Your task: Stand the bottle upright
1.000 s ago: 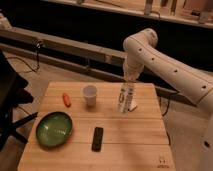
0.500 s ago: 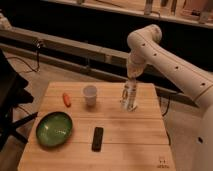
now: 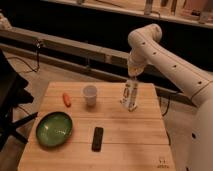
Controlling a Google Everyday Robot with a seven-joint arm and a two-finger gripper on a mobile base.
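Observation:
My gripper (image 3: 131,95) is slim and whitish with dark marks. It hangs above the wooden table (image 3: 130,135), near the far right edge and to the right of the white cup (image 3: 90,94). My gripper (image 3: 133,79) hangs straight down from the white arm, directly over a small white object on the table. I cannot tell whether it touches the object.
An orange carrot-like piece (image 3: 66,99) lies left of the cup. A green bowl (image 3: 54,129) sits at the front left. A black remote-like bar (image 3: 98,138) lies at the front middle. The table's right edge is just past the gripper.
The arm and gripper have shifted slightly right.

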